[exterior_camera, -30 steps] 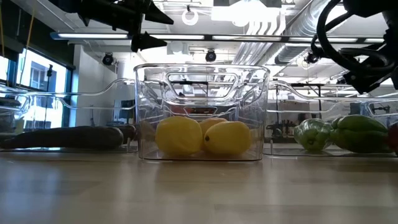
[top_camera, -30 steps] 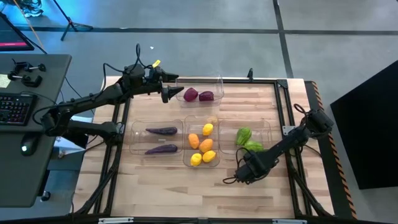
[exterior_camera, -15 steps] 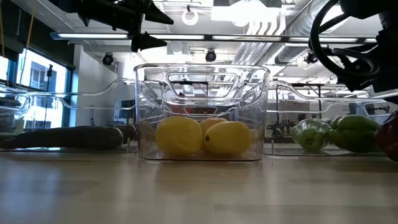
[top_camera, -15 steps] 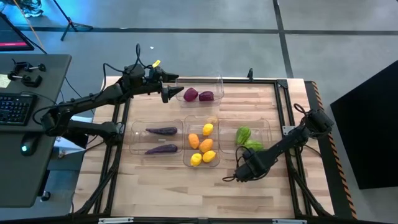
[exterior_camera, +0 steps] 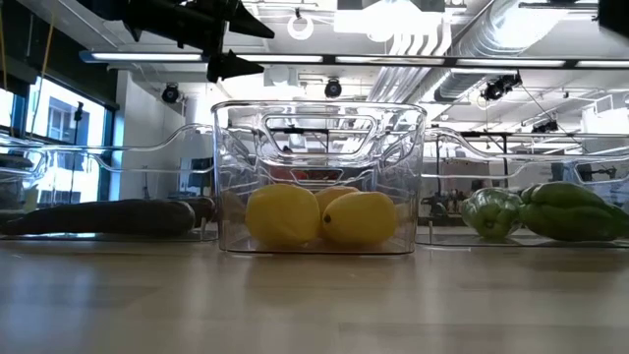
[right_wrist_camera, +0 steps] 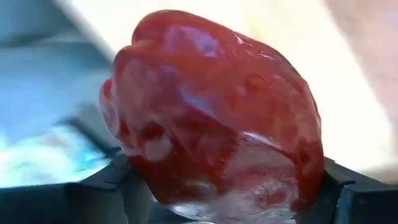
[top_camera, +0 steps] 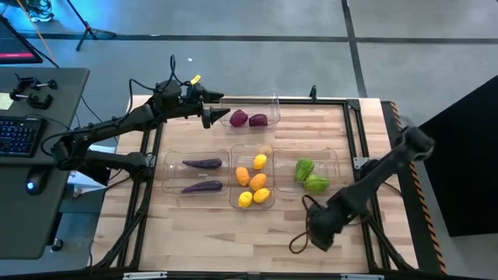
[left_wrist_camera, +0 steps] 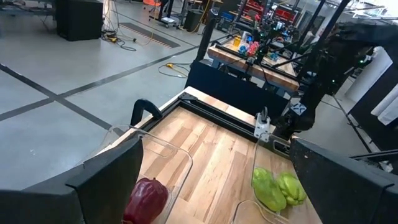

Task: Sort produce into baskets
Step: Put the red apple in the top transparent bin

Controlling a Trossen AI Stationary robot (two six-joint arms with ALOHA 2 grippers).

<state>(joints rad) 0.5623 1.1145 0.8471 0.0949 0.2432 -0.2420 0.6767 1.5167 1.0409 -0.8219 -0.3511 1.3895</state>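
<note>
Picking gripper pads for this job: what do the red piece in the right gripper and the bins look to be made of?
The red piece looks like glossy moulded plastic, perhaps hard: broad highlights, waxy sheen. The right gripper holds it between its fingers. The bins look like clear rigid plastic: see-through walls, bright edge reflections, moulded rim.

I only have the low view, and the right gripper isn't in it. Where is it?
Observer: The high view has the right gripper over the table near its front edge, in front of the green ridged pieces.
Operator: Carrying anything?
Observer: Yes. Its wrist view shows a dark red piece clamped between its fingers.
Operator: Where are the other reds?
Observer: Two dark red pieces lie in the back bin, beside the open left gripper.
</note>
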